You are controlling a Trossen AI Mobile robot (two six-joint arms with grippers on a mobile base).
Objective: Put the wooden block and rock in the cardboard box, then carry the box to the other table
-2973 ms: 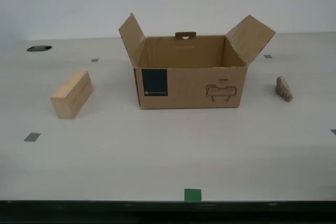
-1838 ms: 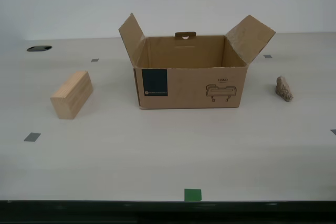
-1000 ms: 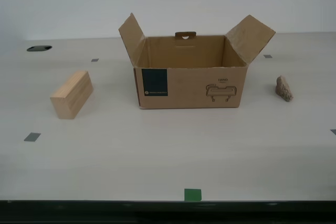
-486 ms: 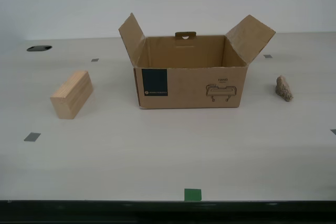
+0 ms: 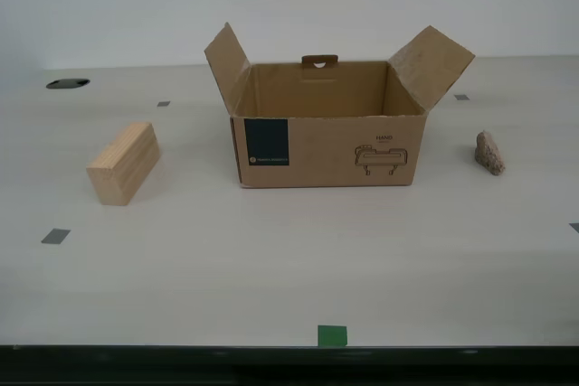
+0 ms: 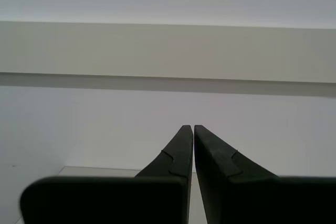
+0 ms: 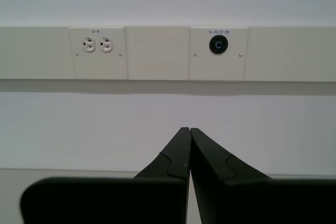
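My first claw (image 7: 189,129) has its two dark fingers (image 7: 176,153) pressed together tip to tip, pinching nothing, and it faces a white wall with a pale panel strip carrying a double power socket (image 7: 97,44) and a round black port (image 7: 218,45). My second claw (image 6: 188,127) is likewise pressed together and empty, pointed at a plain stretch of the same kind of wall and strip. Neither arm shows in the exterior view. There, the cardboard box (image 5: 327,137) stands upright in the middle of the pale worktop (image 5: 289,259), its side flaps spread outward, its top open, and a dark teal label (image 5: 266,142) on its front. The wooden block (image 5: 123,164) lies on the worktop toward the exterior view's left, well apart from the box. The rock (image 5: 489,153) sits toward the exterior view's right, near the box but not touching it. A green tape square (image 5: 331,335) marks the worktop's near edge.
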